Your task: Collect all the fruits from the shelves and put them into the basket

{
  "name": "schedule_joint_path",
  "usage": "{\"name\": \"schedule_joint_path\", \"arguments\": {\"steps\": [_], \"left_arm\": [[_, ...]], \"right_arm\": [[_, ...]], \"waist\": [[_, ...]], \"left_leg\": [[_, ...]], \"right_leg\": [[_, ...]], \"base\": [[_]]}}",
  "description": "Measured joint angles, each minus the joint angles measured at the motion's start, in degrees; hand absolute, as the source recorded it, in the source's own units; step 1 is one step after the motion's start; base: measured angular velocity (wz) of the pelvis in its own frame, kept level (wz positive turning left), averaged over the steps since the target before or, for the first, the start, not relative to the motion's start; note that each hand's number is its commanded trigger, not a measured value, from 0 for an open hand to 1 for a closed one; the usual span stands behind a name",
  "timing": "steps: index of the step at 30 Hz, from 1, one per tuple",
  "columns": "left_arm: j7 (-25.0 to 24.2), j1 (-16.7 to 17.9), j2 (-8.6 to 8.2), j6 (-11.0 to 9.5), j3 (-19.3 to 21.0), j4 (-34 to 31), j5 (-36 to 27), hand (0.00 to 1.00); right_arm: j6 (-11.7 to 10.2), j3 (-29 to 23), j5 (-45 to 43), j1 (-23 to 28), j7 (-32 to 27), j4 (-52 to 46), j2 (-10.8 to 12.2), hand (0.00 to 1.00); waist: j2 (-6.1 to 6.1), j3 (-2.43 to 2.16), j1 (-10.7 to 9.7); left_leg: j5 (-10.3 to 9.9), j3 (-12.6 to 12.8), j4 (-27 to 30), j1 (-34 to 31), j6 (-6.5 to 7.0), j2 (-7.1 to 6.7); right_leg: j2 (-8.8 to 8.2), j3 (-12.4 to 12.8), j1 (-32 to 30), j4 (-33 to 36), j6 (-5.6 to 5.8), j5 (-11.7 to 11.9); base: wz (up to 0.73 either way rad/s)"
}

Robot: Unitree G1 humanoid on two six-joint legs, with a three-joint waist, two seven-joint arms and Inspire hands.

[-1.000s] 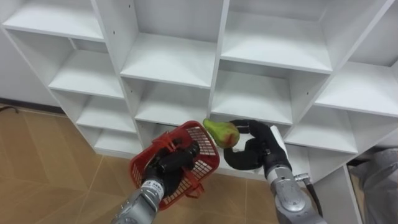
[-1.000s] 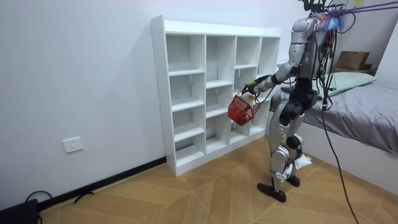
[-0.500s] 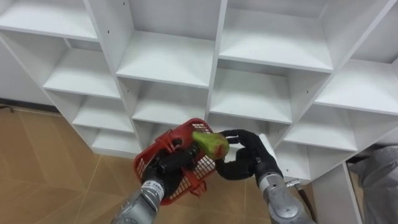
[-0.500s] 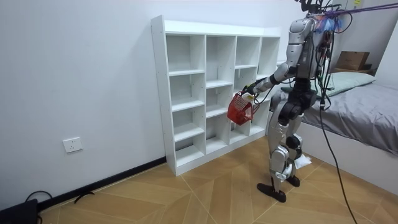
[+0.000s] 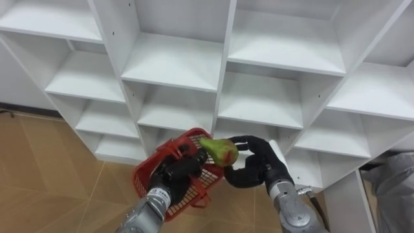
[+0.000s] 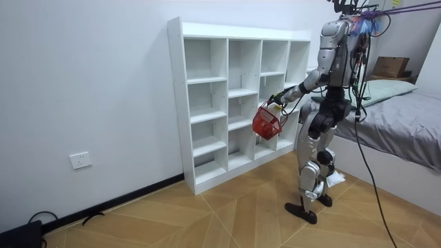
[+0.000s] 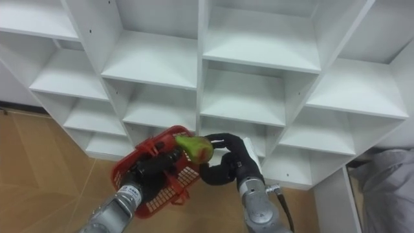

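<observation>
My right hand [image 5: 259,163] [image 7: 231,160] is curled round a green pear with a red blush [image 5: 218,150] [image 7: 195,147] and holds it over the right rim of the red wire basket [image 5: 173,175] [image 7: 152,178]. My left hand [image 5: 169,175] [image 7: 147,173] grips the basket by its handle and holds it up in front of the white closet [image 5: 259,97] [image 6: 234,96]. In the room view I stand facing the closet's right half, both arms reaching forward with the basket [image 6: 266,121].
The closet's white shelves [image 7: 259,97] in view hold nothing. Wooden floor [image 5: 45,175] lies below at the left. A bed with grey cover [image 6: 406,131] stands at the room view's right, behind me.
My right hand has carried the pear leftward from beside the basket to over its right rim. The basket has dropped slightly and tilted. The view has shifted a little.
</observation>
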Motion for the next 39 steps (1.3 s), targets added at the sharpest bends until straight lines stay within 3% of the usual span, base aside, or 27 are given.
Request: {"name": "schedule_joint_path", "arguments": {"steps": [19,25,39], "left_arm": [[0.0,0.2,0.02,1.62,0.02,0.0,-0.03,1.0],[0.0,0.2,0.02,1.95,-0.43,0.0,0.03,1.0],[-0.05,0.19,-0.25,2.44,-2.03,-0.02,0.12,1.0]], "right_arm": [[1.22,-0.02,-1.09,0.0,0.16,0.29,-0.05,1.0],[1.22,-0.02,-1.02,-0.01,-0.12,1.21,-0.04,1.0],[1.51,0.03,-0.61,-0.24,-0.03,4.53,-0.28,1.0]], "waist": [[-0.09,-0.06,0.08],[-0.03,-0.09,-0.09],[0.15,-0.14,1.3]], "left_leg": [[0.0,-0.05,0.07,-0.09,0.0,0.0],[-0.01,-0.78,0.63,-0.77,-0.01,-0.03],[-0.02,-1.06,0.85,-1.01,0.0,-0.07]], "right_leg": [[-0.03,-0.12,-0.03,0.01,0.0,0.0],[-0.07,-1.26,0.02,-0.09,-0.01,0.0],[-0.14,-1.56,-0.02,0.01,-0.02,0.0]], "base": [[0.0],[0.07],[0.01]]}}
